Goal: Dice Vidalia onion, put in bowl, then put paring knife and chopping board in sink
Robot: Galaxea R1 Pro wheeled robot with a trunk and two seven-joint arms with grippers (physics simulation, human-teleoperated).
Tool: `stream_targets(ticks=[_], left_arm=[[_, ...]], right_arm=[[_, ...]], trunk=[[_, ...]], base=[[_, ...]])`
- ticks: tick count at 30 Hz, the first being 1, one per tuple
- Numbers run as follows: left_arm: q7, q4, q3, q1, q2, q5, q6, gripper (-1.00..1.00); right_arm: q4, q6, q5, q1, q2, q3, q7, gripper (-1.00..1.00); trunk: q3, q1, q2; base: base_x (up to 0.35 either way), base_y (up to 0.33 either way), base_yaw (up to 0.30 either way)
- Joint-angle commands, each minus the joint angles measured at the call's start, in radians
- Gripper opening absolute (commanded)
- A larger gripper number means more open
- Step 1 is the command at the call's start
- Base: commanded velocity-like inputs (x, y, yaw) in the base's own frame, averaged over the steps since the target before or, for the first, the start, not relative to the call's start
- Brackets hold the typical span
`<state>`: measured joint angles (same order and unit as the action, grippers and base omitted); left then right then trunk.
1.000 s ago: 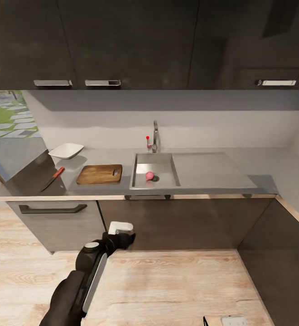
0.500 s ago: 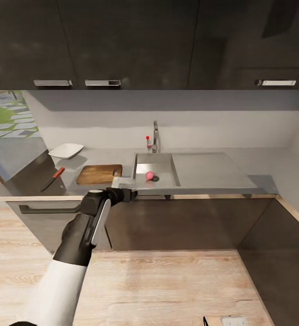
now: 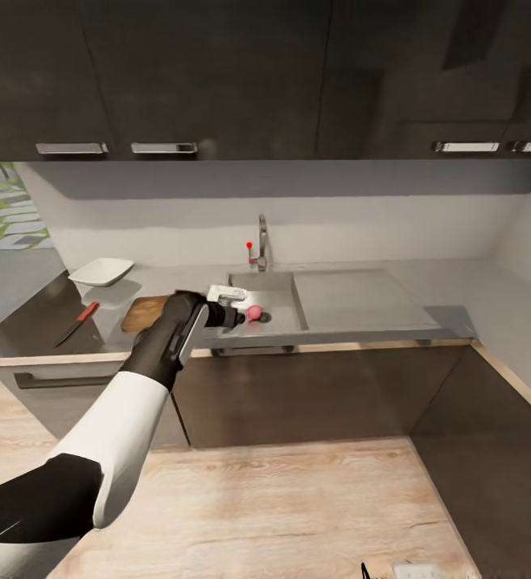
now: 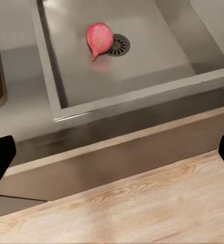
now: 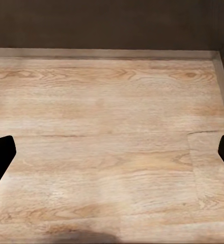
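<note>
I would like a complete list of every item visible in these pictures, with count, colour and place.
Vidalia onion: 1, pinkish-red, in the sink beside the drain.
sink: 1, steel, set in the countertop.
tap: 1, chrome, behind the sink.
chopping board: 1, brown, left of the sink.
paring knife: 1, red handle, left of the board.
bowl: 1, white, far left, behind the knife.
countertop: 1, grey.
left gripper: 1, open, over the sink's front-left.
right gripper: 1, open, over wooden floor.

Head view facing sink [image 3: 265,299], left wrist above it, right wrist over floor [image 5: 112,152]
</note>
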<state>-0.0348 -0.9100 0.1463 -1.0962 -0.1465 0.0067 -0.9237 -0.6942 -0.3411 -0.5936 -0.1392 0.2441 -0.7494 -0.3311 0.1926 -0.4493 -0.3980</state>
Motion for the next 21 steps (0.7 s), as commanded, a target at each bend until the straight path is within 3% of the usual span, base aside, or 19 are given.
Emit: stream_targets(ticks=[1,7,13,21], left_arm=[[-0.001,-0.009,0.0,-0.002,0.002,0.0,-0.005,1.0],[-0.001,-0.042,0.001,-0.003,0.005,-0.004,-0.006,1.0],[0.0,-0.045,0.001,-0.004,0.014,-0.008,-0.005,1.0],[0.0,-0.03,0.0,-0.004,0.021,-0.008,-0.004,1.0]], right_arm=[[-0.001,-0.006,-0.009,-0.002,0.001,-0.008,-0.006,1.0],[-0.001,-0.006,-0.009,-0.002,0.001,-0.008,-0.006,1.0],[-0.001,-0.007,-0.009,-0.002,0.001,-0.008,-0.006,1.0],[-0.001,-0.006,-0.009,-0.002,0.001,-0.008,-0.006,1.0]], trunk=[[0.002,-0.001,-0.002],[-0.002,-0.001,-0.002],[-0.003,-0.001,-0.002],[-0.003,-0.001,-0.002]], base=[[0.0,0.0,-0.266],[0.0,0.0,-0.223],[0.021,0.0,-0.062],[0.269,0.0,-0.006]])
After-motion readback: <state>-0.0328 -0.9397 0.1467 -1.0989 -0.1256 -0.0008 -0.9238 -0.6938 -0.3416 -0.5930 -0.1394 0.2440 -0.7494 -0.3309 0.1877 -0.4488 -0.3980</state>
